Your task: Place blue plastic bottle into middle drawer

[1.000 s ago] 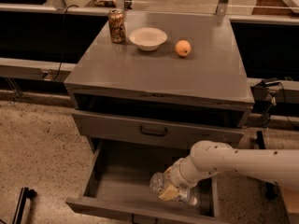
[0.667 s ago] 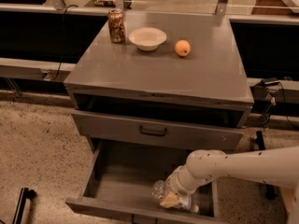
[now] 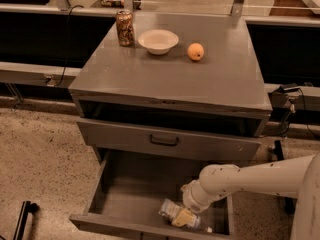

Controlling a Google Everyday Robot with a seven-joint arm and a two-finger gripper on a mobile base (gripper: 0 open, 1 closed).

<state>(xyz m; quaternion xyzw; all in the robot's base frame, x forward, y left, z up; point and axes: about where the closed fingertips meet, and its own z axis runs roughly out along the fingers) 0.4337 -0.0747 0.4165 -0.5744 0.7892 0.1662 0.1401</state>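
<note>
Speckled floor (image 3: 40, 159) underfoot; grey cabinet (image 3: 175, 79) at centre. Nearest, at 6 o'clock: middle drawer (image 3: 98, 191), pulled wide open. Inside, toward its 4 o'clock corner: blue plastic bottle (image 3: 171, 210), lying on its side, seemingly down on the drawer bottom, cap end toward 4 o'clock. Gripper (image 3: 184, 217) right at the bottle, low in the drawer, reaching in from 3 o'clock on the white arm (image 3: 250, 176). Touching or just beside: hard to say. Clamped or let go: let go.

Judged step: the put-down itself, close to finished. Next move calls for lifting straight up and backing out toward 3 o'clock. Must keep clear of the drawer's right wall and of the handled drawer front (image 3: 165, 140) overhanging at 12 o'clock. Risk, as a guess: round bottle rolling if nudged on the way out.

Farther, on the cabinet top: drink can (image 3: 124, 28) at 11 o'clock, white bowl (image 3: 158, 41) just beside it, orange (image 3: 196, 51) at 1 o'clock. All well apart from the drawer; none in the exit path. Behind: dark panels (image 3: 35, 39).
</note>
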